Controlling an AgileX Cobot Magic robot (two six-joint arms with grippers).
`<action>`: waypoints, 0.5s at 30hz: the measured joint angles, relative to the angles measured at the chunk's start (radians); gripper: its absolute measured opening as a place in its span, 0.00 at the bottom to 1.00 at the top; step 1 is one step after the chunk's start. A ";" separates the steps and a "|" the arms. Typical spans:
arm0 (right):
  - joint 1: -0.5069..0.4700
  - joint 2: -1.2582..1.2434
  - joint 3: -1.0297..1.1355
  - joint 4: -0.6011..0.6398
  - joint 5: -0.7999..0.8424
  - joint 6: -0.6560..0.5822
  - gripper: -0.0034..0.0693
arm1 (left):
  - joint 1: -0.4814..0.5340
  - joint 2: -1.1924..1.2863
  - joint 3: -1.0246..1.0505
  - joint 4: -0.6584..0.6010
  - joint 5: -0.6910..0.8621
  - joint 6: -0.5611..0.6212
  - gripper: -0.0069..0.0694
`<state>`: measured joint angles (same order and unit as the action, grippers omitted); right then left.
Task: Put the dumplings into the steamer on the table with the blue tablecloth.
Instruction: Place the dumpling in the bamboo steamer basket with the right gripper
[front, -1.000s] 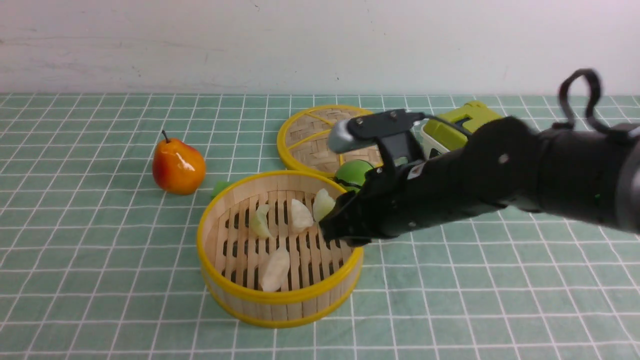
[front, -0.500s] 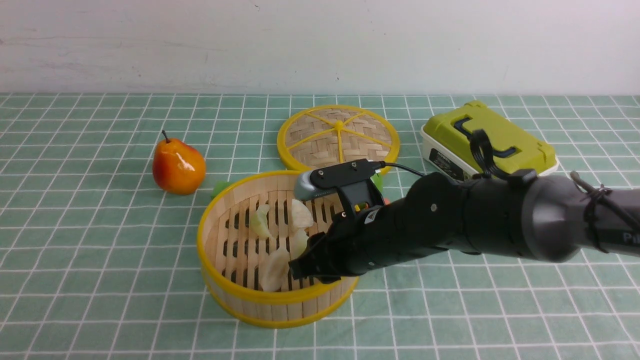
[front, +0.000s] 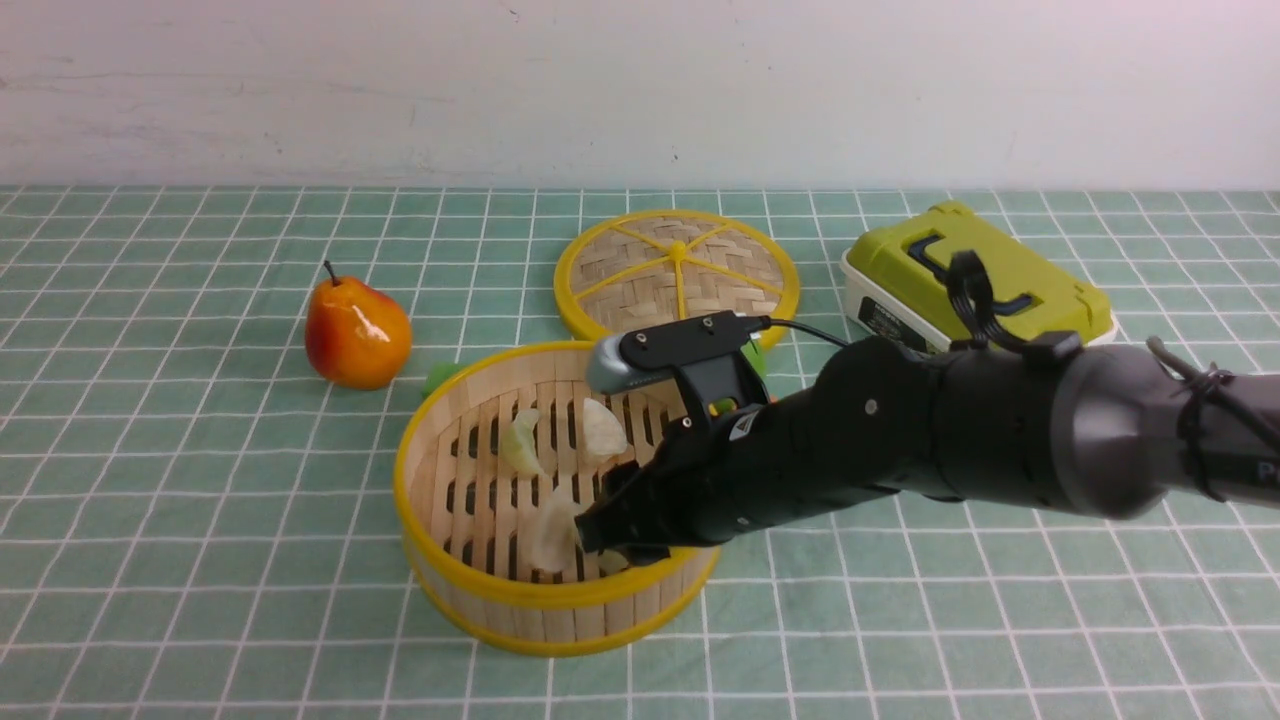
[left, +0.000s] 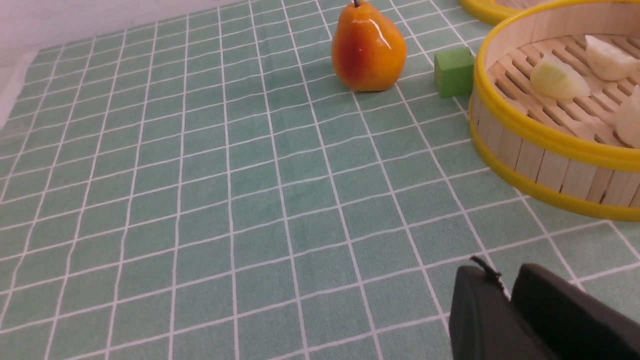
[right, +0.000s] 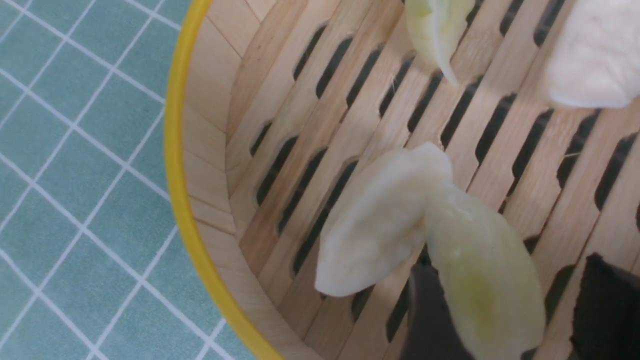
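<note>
The right pincer (front: 600, 540) is low inside the steamer (front: 470, 590), jaws spread, with a greenish dumpling (right: 480, 280) lying loose between them on the slats. A second dumpling (right: 375, 225) touches it just ahead; two more sit farther forward. All four look home, yet the right jaws are closing again. The left pincer (left: 505, 305) idles nearly closed and empty, well aside over the worktop (left: 200, 200).

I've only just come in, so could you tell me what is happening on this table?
The right gripper is down inside the steamer, its jaws apart around a greenish dumpling that leans on a white one. Two more dumplings lie on the slats further back, so all four are in the basket. The left gripper hangs over the cloth, near the steamer, holding nothing.
</note>
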<state>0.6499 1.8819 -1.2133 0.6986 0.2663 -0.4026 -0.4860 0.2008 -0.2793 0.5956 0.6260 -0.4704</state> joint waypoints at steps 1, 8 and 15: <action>0.000 0.000 -0.013 0.000 0.012 0.000 0.53 | 0.000 0.000 0.000 0.000 0.000 0.000 0.21; 0.000 0.017 -0.129 -0.048 0.077 0.000 0.26 | 0.000 0.000 0.000 -0.002 0.000 0.000 0.21; 0.000 0.098 -0.176 -0.096 0.103 0.000 0.04 | 0.000 0.000 0.000 -0.003 0.000 0.000 0.22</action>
<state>0.6499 1.9801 -1.3893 0.6025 0.3694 -0.4026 -0.4860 0.2008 -0.2793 0.5929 0.6260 -0.4704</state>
